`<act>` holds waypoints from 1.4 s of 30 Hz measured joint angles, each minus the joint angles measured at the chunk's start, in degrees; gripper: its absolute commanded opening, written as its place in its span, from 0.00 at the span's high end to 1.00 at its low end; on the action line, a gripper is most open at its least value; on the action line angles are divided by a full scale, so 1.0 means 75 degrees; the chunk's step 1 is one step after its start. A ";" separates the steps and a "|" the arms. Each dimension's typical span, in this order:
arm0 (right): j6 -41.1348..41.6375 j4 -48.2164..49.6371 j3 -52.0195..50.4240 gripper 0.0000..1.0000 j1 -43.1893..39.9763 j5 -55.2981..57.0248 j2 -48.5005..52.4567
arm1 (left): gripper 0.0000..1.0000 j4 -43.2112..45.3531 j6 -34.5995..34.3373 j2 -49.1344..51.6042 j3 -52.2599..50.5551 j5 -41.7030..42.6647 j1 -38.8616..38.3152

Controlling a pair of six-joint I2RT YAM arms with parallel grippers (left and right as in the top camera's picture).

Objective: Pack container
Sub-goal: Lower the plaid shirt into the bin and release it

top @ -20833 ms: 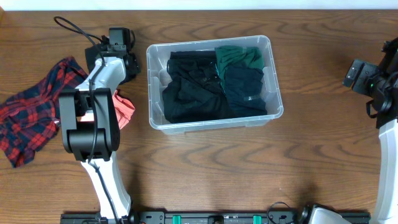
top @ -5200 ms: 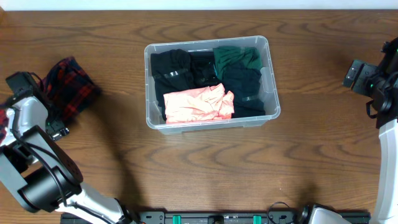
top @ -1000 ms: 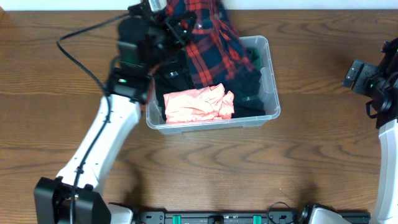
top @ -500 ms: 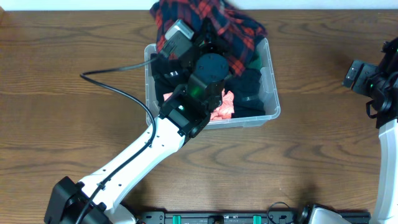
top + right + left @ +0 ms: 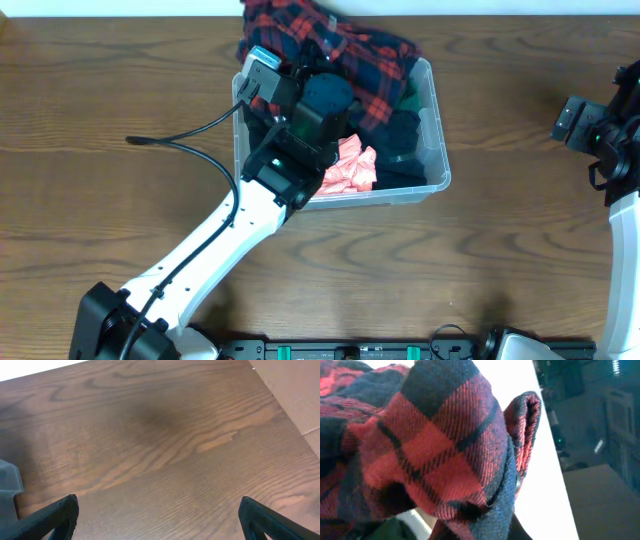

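The clear plastic container (image 5: 441, 152) stands at the table's middle back. It holds a pink garment (image 5: 350, 168), black clothes (image 5: 402, 140) and a dark green piece (image 5: 409, 96). A red and navy plaid shirt (image 5: 350, 45) hangs from my left gripper above its far half and the back rim. My left gripper (image 5: 325, 95) hovers over the container's left part, shut on the plaid shirt, its fingers buried in the cloth. The plaid shirt (image 5: 445, 445) covers the left and middle of the left wrist view. My right gripper (image 5: 160, 515) is open over bare wood at the far right, fingers (image 5: 62, 512) wide apart.
The left arm (image 5: 215, 245) stretches diagonally from the front left to the container, with a black cable (image 5: 190, 145) looping beside it. The right arm (image 5: 605, 140) sits at the table's right edge. A white wall runs along the table's back edge.
The left arm has swung right over the container with the plaid shirt, then drawn back a little. The shirt now hangs above the back rim. The right arm has not moved.
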 measured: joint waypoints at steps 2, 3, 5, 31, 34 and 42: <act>0.0000 -0.0003 0.0000 0.01 0.0000 0.0000 0.0000 | 0.94 -0.0204 -0.0338 0.0017 0.0000 0.0248 0.0093; 0.0000 0.0000 0.0000 0.01 0.0000 0.0000 0.0000 | 0.94 -0.0277 -0.0466 0.0038 0.0000 0.0358 0.0128; 0.0000 0.0000 0.0000 0.01 0.0000 0.0000 0.0000 | 0.94 -0.0472 -0.0740 0.0119 0.0003 0.0525 0.0181; 0.0000 0.0000 0.0000 0.01 0.0000 0.0000 0.0000 | 0.94 -0.3681 -0.1317 0.1075 0.0064 0.1967 -0.0020; 0.0000 0.0000 0.0000 0.01 0.0000 0.0000 0.0000 | 0.94 -0.3165 -0.1148 0.0982 0.0064 0.2107 -0.0134; 0.0000 0.0000 0.0000 0.01 0.0000 0.0000 0.0000 | 0.94 -0.3436 -0.0600 0.0192 0.0067 0.2168 -0.0204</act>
